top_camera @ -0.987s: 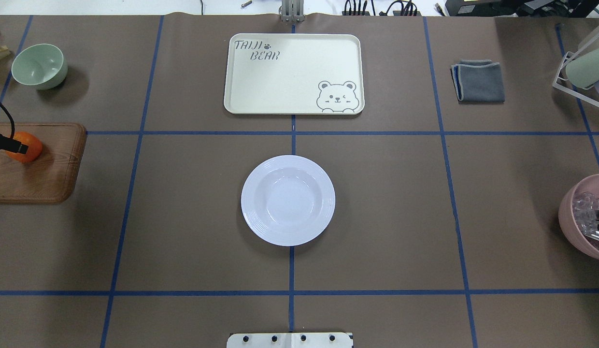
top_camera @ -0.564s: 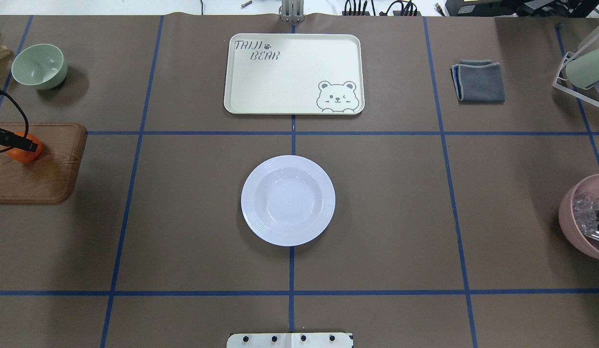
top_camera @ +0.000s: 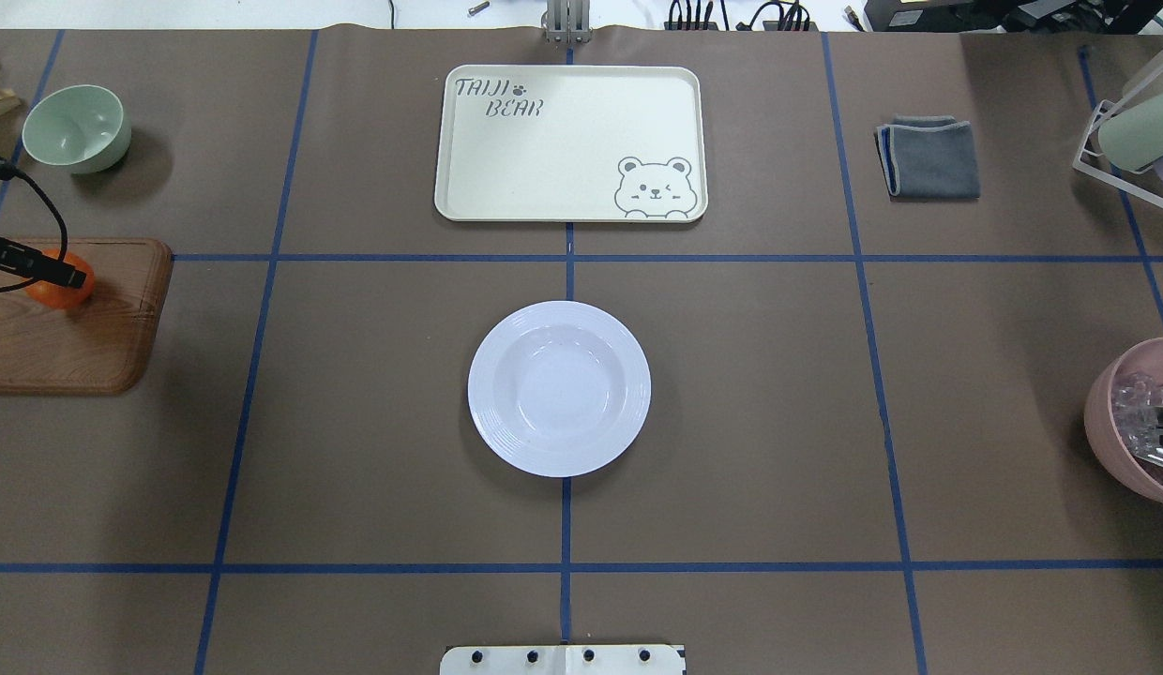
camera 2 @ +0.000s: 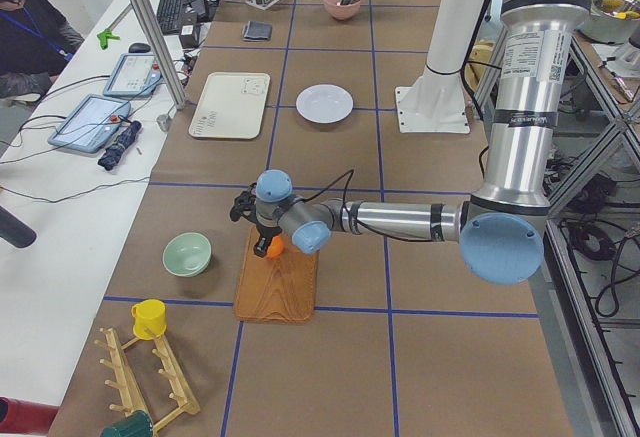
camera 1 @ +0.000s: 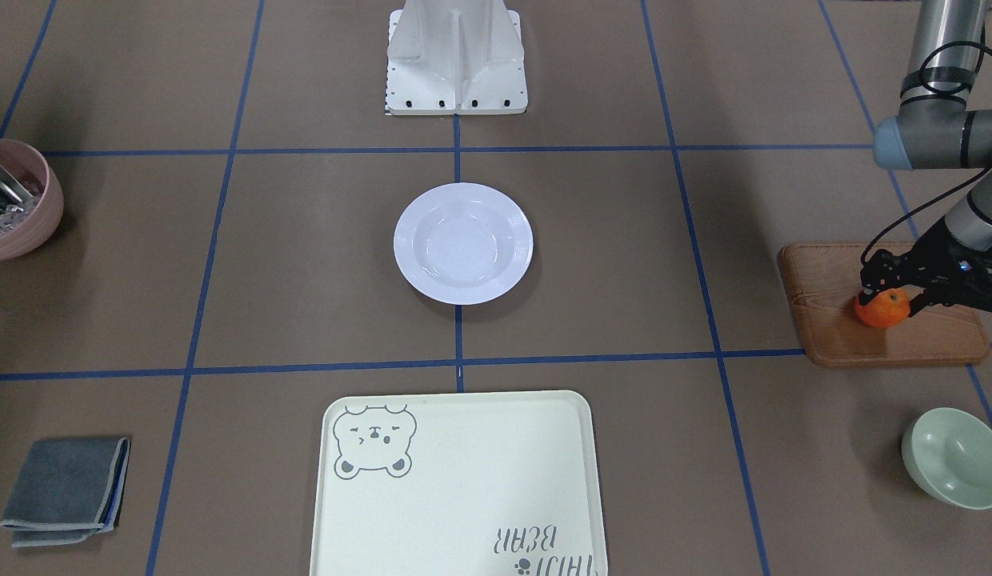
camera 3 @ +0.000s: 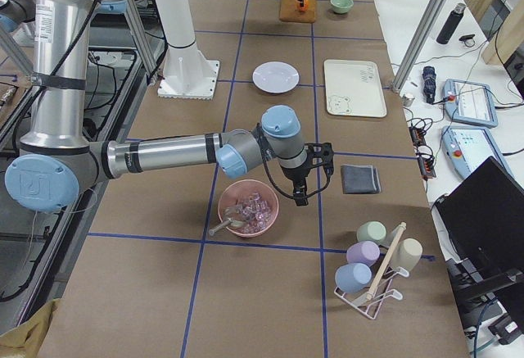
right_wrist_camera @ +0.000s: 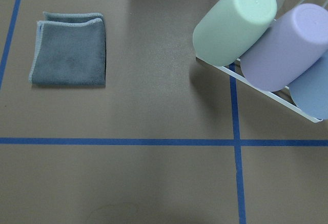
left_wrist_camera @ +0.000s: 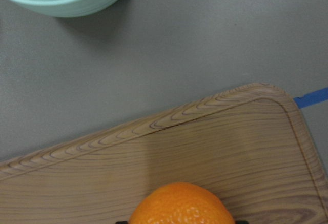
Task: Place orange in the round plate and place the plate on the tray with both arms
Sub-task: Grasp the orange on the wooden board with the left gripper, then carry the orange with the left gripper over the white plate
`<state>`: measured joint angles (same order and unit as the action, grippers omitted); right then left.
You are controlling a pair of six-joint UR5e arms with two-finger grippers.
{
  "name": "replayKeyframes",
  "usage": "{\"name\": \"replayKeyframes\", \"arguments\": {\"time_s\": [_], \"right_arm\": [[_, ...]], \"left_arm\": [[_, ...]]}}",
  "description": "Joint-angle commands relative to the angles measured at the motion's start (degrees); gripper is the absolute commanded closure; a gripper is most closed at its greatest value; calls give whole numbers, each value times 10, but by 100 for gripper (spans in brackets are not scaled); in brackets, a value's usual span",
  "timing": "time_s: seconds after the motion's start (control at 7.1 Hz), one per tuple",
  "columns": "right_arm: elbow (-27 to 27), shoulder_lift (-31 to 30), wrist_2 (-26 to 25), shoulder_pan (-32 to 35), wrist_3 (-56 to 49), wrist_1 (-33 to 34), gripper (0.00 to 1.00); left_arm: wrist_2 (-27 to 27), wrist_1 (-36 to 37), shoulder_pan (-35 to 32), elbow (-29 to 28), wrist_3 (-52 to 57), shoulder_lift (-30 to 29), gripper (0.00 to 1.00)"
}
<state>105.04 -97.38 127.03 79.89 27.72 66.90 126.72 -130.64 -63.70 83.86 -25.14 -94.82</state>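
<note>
The orange point(camera 1: 882, 310) sits low over the wooden board point(camera 1: 888, 340) at the table's left end, and it fills the bottom of the left wrist view point(left_wrist_camera: 182, 204). My left gripper point(camera 1: 886, 304) is shut on it, one black finger on each side. From overhead, a finger point(top_camera: 49, 273) crosses the orange point(top_camera: 67, 290). The white round plate point(top_camera: 559, 388) lies bare at the table's centre. Beyond it is the cream bear tray point(top_camera: 544, 159), with nothing on it. My right gripper point(camera 3: 304, 179) hangs between the pink bowl and the grey cloth; it is open.
A pale green bowl point(top_camera: 77, 127) stands behind the board. A folded grey cloth point(top_camera: 930, 157) lies at the far right. A pink bowl point(top_camera: 1140, 422) holding utensils and a cup rack point(top_camera: 1130, 141) sit at the right edge. The white robot base point(top_camera: 563, 659) is at the near edge.
My left gripper has moved slightly right and closed on the orange, which has shifted slightly right with it. The plate and tray have not moved.
</note>
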Motion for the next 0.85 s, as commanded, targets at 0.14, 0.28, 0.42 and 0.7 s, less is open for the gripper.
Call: {"name": "replayKeyframes", "arguments": {"time_s": [0.14,0.28,0.42,0.7], "right_arm": [[0,0,3,-3,-2,-3,0],[1,0,4,-4,0,-11,0],[0,0,6,-5,2,-23,0],[-1,0,7,-10,3,-23,0]], "left_arm": [[7,93,49,92,-166,-89,100],[-44,96,108,93,-241,-136,100],[-80,125,170,92,-309,-189,100],[-159,154,252,92,-390,-244,100]]}}
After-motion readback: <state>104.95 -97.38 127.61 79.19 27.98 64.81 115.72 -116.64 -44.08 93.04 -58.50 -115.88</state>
